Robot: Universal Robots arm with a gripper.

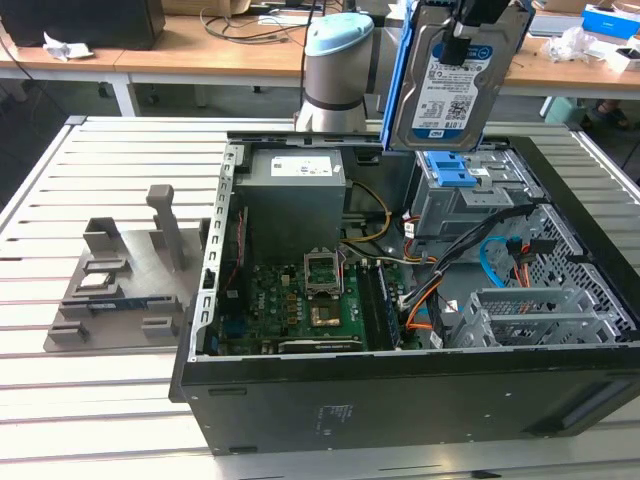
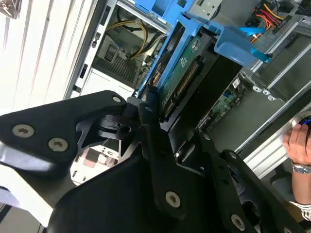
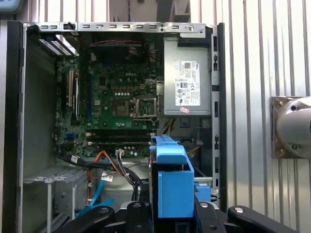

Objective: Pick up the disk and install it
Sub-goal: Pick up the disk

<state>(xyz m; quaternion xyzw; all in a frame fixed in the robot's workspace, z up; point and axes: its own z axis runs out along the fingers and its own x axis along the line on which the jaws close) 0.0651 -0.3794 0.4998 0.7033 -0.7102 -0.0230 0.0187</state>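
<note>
Black gripper (image 3: 170, 216) fingers are clamped on both sides of the disk (image 1: 455, 85), a silver-black drive with a blue-and-white barcode label and blue side rails, held upright in the air over the open computer case (image 1: 400, 410). Directly beneath it sit a blue latch (image 1: 447, 170), loose cables (image 1: 440, 280) and the grey drive cage (image 1: 530, 315); the power supply (image 1: 295, 195) stands nearby.

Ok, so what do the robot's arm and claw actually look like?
The arm is a silver-grey metal tube with a pale blue rounded joint cap. The claw is matte black, built of flat angular linkage plates joined by round silver screws.
</note>
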